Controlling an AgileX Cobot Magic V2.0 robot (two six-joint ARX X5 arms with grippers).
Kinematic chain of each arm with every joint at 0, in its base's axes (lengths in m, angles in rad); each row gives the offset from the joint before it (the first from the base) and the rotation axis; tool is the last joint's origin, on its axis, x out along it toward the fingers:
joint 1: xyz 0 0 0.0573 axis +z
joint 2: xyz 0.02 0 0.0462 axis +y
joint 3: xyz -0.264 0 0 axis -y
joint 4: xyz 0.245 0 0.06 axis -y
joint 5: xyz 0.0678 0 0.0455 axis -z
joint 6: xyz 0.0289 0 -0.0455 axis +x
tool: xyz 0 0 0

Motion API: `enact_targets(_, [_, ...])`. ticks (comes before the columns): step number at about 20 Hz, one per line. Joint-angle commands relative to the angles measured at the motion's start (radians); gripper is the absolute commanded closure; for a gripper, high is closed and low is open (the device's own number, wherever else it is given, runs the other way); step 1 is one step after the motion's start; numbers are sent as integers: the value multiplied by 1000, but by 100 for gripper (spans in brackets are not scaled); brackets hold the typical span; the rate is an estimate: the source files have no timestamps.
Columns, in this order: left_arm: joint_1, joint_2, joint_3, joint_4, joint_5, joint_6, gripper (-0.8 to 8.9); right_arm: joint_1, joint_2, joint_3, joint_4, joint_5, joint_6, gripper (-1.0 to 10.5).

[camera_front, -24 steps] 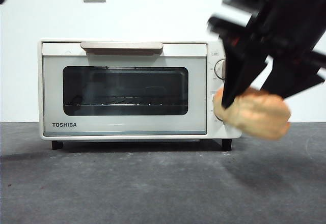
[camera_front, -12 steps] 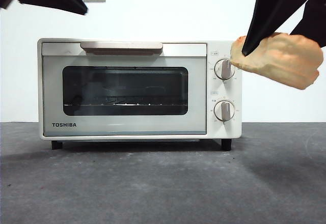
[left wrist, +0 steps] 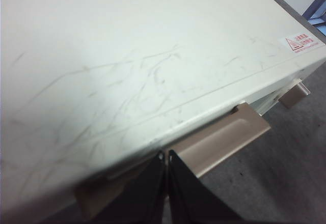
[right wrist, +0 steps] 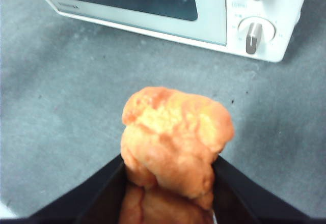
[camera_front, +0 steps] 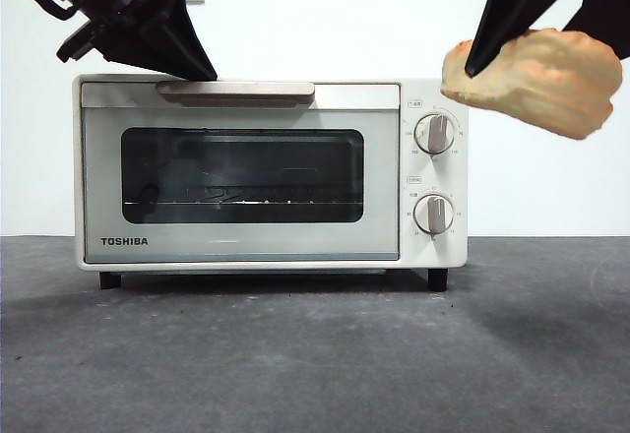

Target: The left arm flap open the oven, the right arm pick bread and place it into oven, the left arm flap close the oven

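Left gripper (left wrist: 166, 158): jaws pressed together, tip touching the oven's handle (left wrist: 219, 142).
Right gripper (right wrist: 170, 183): pinching the bread (right wrist: 175, 132), holding it above and beside the oven (camera_front: 266, 172), near the knobs (camera_front: 434, 133).
Bread handling: looking light and soft; holding its sides gently seems best.
Change: left gripper is dropping onto the handle; bread is hanging slightly higher.

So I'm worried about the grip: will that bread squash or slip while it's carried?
The bread looks lumpy and rounded, so it is probably soft and may dent where the right gripper clamps it. It hangs clear of the table in the front view without visible sag, so it is likely light. Its matte crust suggests little slipping.
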State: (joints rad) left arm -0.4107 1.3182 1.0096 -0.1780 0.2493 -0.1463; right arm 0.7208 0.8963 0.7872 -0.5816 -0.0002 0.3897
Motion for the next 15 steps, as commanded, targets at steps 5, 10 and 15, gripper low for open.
enact_targets(5, [-32,55,13,-44,-16,37,797,11,2,24,4,-1,-18,734])
enact_targets(10, [-79,55,13,-159,-15,51,797,11,2,25,4,-1,-32,734])
enact_targets(15, [-129,55,13,-313,28,49,797,11,2,35,5,-1,-41,734])
